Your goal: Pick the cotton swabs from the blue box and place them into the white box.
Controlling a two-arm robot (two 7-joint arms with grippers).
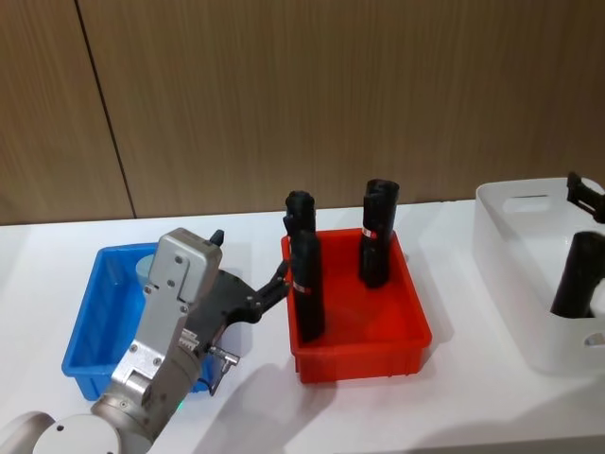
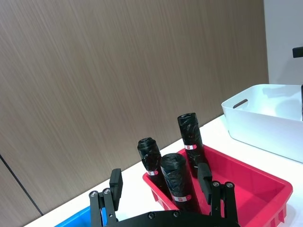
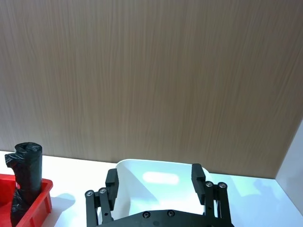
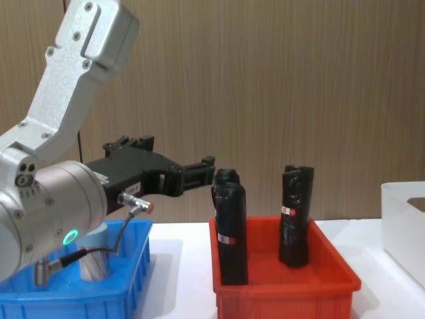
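My left gripper (image 1: 280,276) hangs above the gap btwn the blue box (image 1: 92,331) and the red bin (image 1: 397,331), fingers (image 2: 115,183) spread wide, nothing btwn them, touching nothing. Black rolls (image 2: 176,182) stand in the red bin just ahead of my fingertips. One cotton swab jar (image 4: 95,258) stands upright in the blue box, under my left arm. My right gripper (image 3: 155,181) sits over the white box (image 1: 515,255), fingers wide apart, empty.

Black rolls (image 1: 306,274) in red bin (image 1: 359,355) block path btwn boxes.
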